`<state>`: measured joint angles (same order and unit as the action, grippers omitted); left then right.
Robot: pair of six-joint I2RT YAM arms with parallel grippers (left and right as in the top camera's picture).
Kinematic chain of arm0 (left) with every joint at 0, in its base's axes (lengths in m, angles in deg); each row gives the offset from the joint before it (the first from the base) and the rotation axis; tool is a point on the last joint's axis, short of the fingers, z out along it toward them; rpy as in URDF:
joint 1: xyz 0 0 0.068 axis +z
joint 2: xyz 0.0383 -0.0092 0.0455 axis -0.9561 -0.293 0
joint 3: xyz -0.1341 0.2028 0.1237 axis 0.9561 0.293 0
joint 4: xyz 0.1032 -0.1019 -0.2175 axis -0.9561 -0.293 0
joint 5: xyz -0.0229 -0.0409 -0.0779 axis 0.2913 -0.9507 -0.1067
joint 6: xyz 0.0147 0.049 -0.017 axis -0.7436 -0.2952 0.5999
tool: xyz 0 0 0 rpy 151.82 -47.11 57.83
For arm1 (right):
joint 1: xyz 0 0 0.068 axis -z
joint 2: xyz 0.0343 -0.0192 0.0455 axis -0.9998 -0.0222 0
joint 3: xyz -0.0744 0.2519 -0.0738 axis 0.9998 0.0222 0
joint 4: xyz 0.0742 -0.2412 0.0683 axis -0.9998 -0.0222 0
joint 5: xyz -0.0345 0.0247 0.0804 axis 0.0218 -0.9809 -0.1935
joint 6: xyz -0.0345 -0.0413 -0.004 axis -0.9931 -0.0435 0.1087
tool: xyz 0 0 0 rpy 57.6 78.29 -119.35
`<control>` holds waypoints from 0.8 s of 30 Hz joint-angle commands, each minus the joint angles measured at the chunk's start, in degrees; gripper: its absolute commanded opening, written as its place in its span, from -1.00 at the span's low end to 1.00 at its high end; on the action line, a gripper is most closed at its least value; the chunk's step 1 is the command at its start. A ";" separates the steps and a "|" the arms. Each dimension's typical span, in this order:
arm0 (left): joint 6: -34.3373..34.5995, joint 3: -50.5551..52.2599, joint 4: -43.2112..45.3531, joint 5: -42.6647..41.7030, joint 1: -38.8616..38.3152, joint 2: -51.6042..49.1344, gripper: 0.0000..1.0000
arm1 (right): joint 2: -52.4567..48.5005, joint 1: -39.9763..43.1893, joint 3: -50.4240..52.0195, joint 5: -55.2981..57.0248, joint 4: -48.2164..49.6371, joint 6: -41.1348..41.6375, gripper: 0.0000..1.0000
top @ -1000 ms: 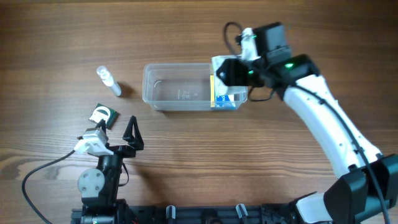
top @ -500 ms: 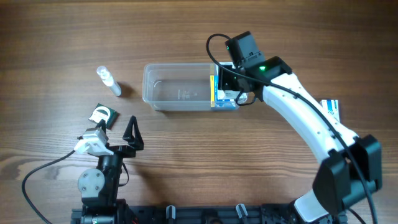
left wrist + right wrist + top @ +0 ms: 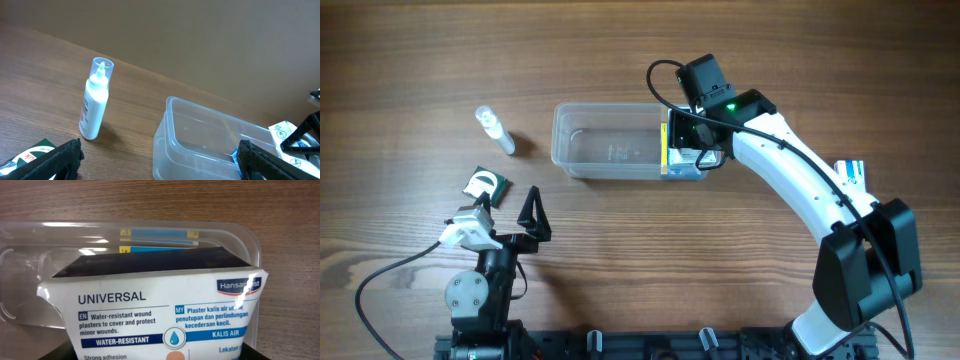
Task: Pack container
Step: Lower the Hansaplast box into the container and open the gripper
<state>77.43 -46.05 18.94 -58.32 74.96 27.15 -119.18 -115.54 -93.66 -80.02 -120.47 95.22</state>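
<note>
The clear plastic container (image 3: 605,140) lies at the table's middle. My right gripper (image 3: 690,135) is opening to let go of a white Hansaplast plaster box (image 3: 160,315) over the container's right end (image 3: 250,240). A yellow and blue box (image 3: 665,150) stands inside that end and also shows in the right wrist view (image 3: 157,232). My left gripper (image 3: 515,215) is open and empty at the front left, apart from the container. In the left wrist view its jaws (image 3: 160,165) frame the container's near end (image 3: 200,140).
A small white bottle (image 3: 495,130) lies left of the container and shows in the left wrist view (image 3: 95,100). A green and white box (image 3: 485,185) lies by my left gripper. Another small box (image 3: 852,172) lies at the far right.
My right gripper has moved down with the plaster box over the container's right end. The left arm has not moved.
</note>
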 commanded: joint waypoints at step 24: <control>-0.48 0.33 -0.24 0.76 0.42 0.09 1.00 | -0.35 0.00 -7.54 -0.68 -4.17 -1.92 1.00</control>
<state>77.43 -46.05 18.94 -58.32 74.96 27.15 -119.22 -115.54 -96.37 -79.89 -123.18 95.04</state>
